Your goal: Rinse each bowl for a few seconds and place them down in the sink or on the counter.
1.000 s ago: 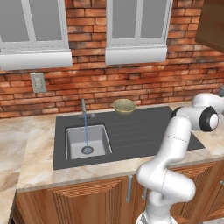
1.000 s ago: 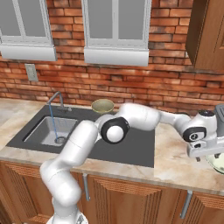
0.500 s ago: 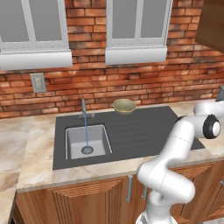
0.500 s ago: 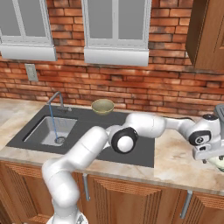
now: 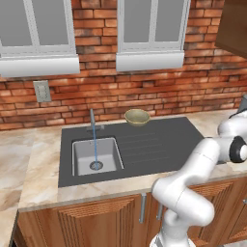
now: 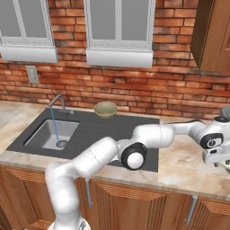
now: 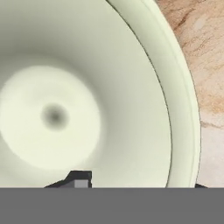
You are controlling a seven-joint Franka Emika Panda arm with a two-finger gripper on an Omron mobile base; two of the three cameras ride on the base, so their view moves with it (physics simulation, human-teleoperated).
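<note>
you are looking at a gripper (image 7: 135,186) cut off at the hand view's bottom, one fingertip (image 7: 78,179) showing inside the pale cream-green bowl (image 7: 87,87) and one just outside its rim; whether it is gripping, you cannot tell. the bowl is sitting empty on the counter (image 7: 205,65). the olive-tan bowl (image 5: 137,117) is resting on the sink unit (image 5: 159,144) behind the drainboard, water running into the basin (image 5: 95,155).
</note>
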